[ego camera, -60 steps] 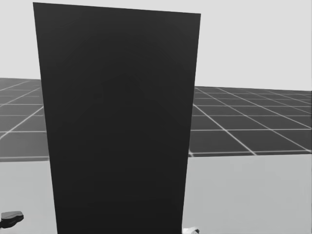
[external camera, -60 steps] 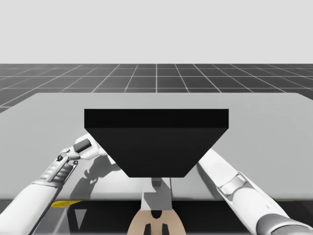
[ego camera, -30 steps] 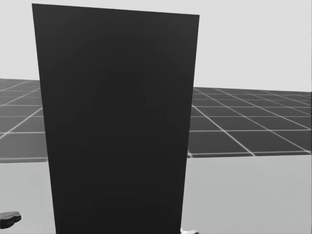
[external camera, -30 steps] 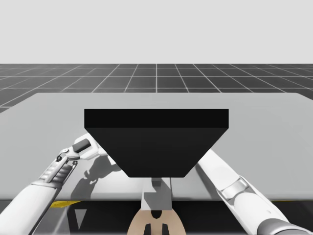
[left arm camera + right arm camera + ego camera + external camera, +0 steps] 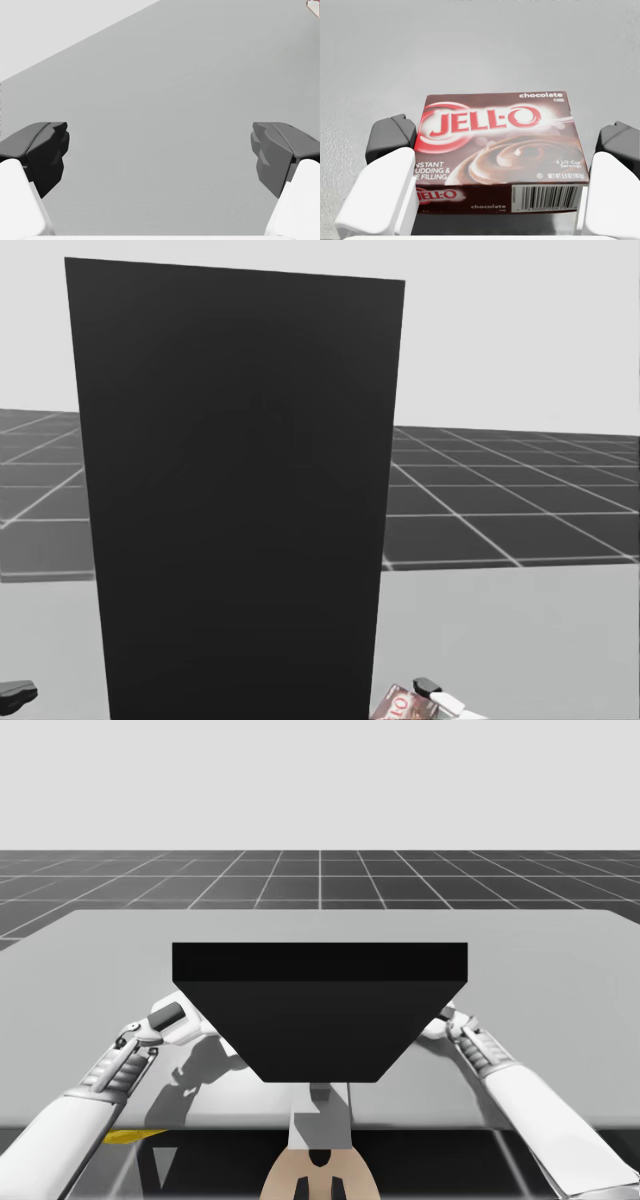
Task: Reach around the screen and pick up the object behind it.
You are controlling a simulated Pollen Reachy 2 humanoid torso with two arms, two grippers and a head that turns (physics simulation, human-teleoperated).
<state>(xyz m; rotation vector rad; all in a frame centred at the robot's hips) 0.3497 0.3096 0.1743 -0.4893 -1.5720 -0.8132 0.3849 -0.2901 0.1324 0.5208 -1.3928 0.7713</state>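
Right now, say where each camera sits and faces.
High view: above the table, looking down at the black screen; both arms and my torso show.
Head view: on my head, facing the screen; right gripper beside it.
Left wrist view: on my left hand, facing bare table; left gripper open.
Right wrist view: on my right hand, facing the brown box between its open fingers.
Head and right wrist views share the box.

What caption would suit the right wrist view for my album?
Open right gripper straddling a flat brown box on the grey table.
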